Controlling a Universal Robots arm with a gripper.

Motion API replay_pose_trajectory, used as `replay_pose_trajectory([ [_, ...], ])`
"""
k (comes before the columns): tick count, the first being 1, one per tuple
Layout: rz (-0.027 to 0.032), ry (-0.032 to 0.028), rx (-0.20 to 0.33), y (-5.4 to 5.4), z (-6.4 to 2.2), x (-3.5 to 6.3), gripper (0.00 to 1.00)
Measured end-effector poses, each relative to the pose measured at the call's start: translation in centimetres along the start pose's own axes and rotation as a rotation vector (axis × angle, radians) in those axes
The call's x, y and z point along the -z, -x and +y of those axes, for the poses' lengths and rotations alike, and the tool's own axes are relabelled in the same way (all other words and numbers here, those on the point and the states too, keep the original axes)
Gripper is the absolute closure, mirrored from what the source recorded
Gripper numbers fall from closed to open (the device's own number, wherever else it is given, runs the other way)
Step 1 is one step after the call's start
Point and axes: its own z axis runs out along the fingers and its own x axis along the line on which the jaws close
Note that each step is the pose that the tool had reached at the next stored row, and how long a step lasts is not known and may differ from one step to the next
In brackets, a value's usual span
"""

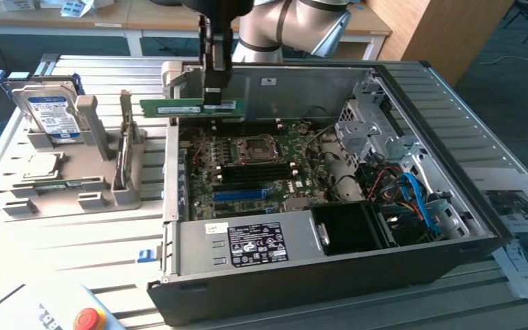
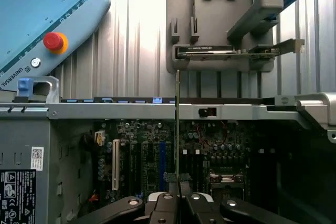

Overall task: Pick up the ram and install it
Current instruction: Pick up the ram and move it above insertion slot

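Observation:
My gripper (image 1: 214, 103) is shut on the ram (image 1: 193, 107), a narrow green stick held level and on edge in the air. It hangs above the back left corner of the open computer case (image 1: 447, 206), over the far edge of the motherboard (image 1: 255, 165). In the wrist view the ram (image 2: 177, 124) appears edge-on as a thin line rising from between my fingertips (image 2: 178, 203). Below it lie the motherboard's memory slots. The ram is well clear of the board and touches nothing else.
A grey fixture tray (image 1: 71, 199) at the exterior view's left carries a hard drive (image 1: 51, 113), a square silver chip (image 1: 42, 165) and an upright card (image 1: 124, 155). The power supply (image 1: 245, 244) fills the case's near side. A teach pendant (image 2: 42, 19) and papers (image 1: 521, 220) lie on the table.

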Motion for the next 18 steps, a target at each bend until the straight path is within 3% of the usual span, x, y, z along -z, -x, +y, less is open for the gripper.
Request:
replay_pose_trajectory([
  [18, 0.0, 0.0, 0.0, 0.0, -5.42, 0.27, 0.88],
])
